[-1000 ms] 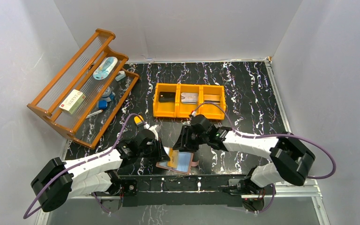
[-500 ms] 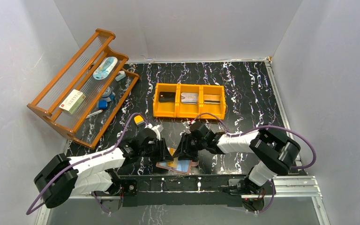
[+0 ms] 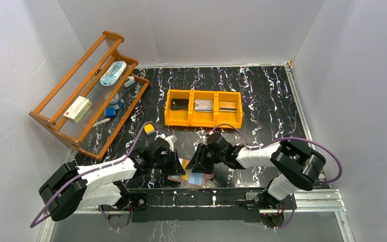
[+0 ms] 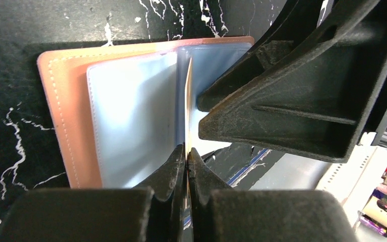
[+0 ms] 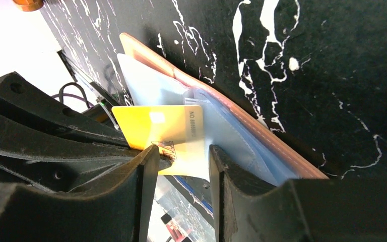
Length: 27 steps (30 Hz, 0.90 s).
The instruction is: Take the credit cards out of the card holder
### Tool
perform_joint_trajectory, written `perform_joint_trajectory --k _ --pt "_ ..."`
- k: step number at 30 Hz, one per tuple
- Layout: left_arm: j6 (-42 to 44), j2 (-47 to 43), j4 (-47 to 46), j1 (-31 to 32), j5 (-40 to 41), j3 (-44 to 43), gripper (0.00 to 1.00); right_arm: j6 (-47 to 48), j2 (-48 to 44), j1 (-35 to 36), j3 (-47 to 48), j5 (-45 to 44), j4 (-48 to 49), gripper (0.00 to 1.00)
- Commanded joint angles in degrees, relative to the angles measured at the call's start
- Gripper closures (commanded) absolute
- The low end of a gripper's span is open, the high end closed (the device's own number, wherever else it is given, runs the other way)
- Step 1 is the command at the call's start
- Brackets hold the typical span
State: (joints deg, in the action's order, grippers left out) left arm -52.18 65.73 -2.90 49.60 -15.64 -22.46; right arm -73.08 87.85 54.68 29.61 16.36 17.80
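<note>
1. Near the front edge of the black marbled bench, between both arms, lies the salmon-pink leather card holder, open with its pale blue lining up;
2. left jaws pinch shut on a thin yellow-orange plastic credit card, one end tucked in the lining;
3. right jaws stand parted over the holder, just beside that card;
4. farther back, an orange three-compartment plastic tray holds more cards.

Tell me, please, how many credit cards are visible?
4. A yellow card is pinched by the left claw at the open card holder; the orange tray holds a left-compartment card, a middle-compartment card and a right-compartment card. More may hide underneath or in sleeves.
</note>
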Motion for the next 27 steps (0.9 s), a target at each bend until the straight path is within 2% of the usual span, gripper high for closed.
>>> perform_joint_trajectory --k 1,5,10,18,21,23,25,27 --pt "1.4 -3.5 6.7 -0.2 4.4 -1.8 1.00 3.7 -1.3 -0.1 0.1 -3.5 -7.5 0.47" --pt "1.8 -6.4 11.7 -0.2 8.4 -2.9 1.00 6.0 -3.8 -1.3 0.6 -1.7 -6.5 0.39" --pt "2.2 -10.7 16.6 -0.1 12.4 -4.2 1.00 8.7 -10.6 -1.5 -0.2 -6.4 -5.8 0.29" --pt "4.5 -15.0 24.2 -0.4 18.7 -9.0 1.00 11.1 -23.0 -1.5 -6.6 -14.3 2.4 0.25" --pt "6.8 -15.1 23.2 -1.4 15.7 -10.3 1.00 11.3 -26.0 -1.5 -8.8 -15.9 4.1 0.24" --pt "8.5 -15.6 21.3 -3.7 11.0 -10.5 1.00 11.5 -27.8 -1.5 -9.2 -16.9 3.7 0.24" --pt "9.3 -16.7 19.4 -8.0 5.0 -9.9 1.00 12.0 -29.7 -1.5 -11.6 -17.5 2.8 0.23" --pt "10.1 -17.6 18.6 -15.2 -1.4 -9.3 1.00 12.7 -31.5 -1.6 -11.9 -17.8 1.9 0.22"
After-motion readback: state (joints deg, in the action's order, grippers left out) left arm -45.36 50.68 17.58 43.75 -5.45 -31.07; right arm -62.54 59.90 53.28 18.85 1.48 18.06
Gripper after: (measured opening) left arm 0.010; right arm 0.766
